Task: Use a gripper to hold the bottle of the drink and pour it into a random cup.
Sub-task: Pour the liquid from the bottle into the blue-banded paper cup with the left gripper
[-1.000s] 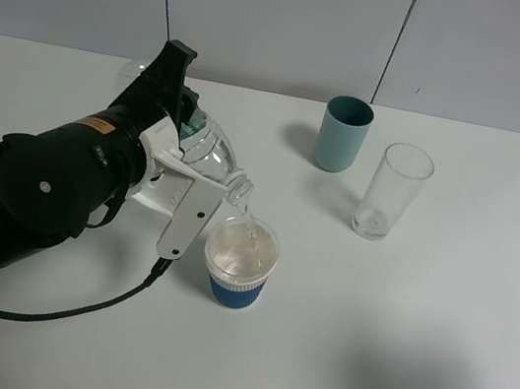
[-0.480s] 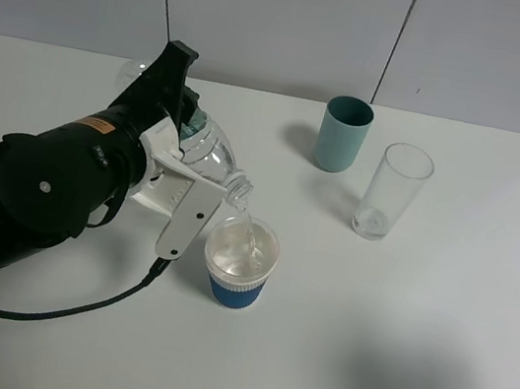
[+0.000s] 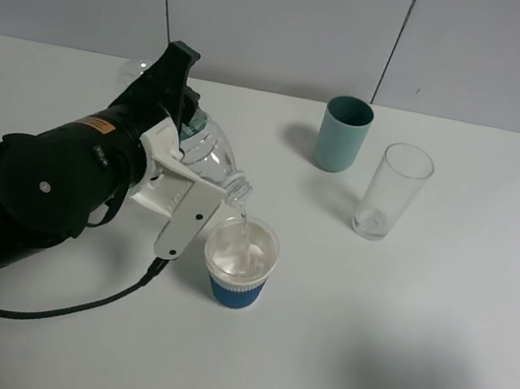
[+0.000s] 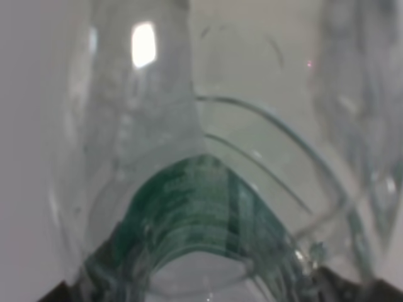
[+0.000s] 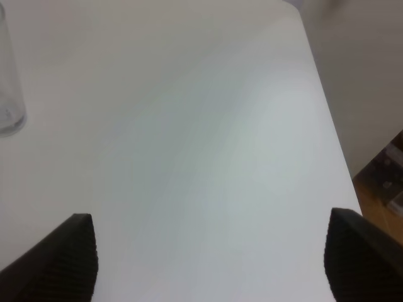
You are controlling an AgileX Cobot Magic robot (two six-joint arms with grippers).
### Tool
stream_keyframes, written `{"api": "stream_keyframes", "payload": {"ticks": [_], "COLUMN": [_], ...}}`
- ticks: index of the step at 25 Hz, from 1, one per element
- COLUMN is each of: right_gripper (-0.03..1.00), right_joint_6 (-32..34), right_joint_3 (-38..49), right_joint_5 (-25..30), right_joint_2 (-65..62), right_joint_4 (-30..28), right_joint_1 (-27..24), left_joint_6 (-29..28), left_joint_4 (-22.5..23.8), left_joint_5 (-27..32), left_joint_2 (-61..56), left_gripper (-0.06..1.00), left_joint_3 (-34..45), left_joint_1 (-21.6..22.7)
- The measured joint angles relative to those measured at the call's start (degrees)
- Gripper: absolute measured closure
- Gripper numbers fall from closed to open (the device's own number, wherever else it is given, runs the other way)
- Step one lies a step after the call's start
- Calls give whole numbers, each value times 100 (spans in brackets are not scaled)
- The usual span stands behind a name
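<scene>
Tilting, clamped in the left tool (image 3: 194,195), bottle (image 3: 211,152) mouth just above cup (image 3: 240,263).

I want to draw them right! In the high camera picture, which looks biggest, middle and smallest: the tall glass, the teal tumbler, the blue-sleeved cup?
1. The tall glass and the blue-sleeved cup: about alike; the cup sits nearer the camera, so no ranking.
2. The teal tumbler: smallest-looking, though farthest back.
</scene>
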Motion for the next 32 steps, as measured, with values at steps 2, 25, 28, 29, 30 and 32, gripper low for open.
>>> {"api": "stream_keyframes", "payload": {"ticks": [2, 25, 28, 29, 30, 32], "right_gripper": [23, 23, 23, 23, 23, 23], "right_joint_6": [0, 0, 0, 0, 0, 0], "right_joint_3": [0, 0, 0, 0, 0, 0], "right_joint_5": [0, 0, 0, 0, 0, 0], "right_joint_2": [0, 0, 0, 0, 0, 0], "right_joint_4": [0, 0, 0, 0, 0, 0], "right_joint_1": [0, 0, 0, 0, 0, 0], "left_joint_6": [58, 527, 548, 553, 553, 587], "left_joint_4": [0, 17, 17, 17, 17, 17], "left_joint_5": [0, -53, -53, -53, -53, -54], "left_joint_2": [0, 0, 0, 0, 0, 0], "left_gripper": [48, 48, 48, 48, 48, 48], "left_joint_3": [0, 0, 0, 0, 0, 0], "left_joint_1": [0, 0, 0, 0, 0, 0]}}
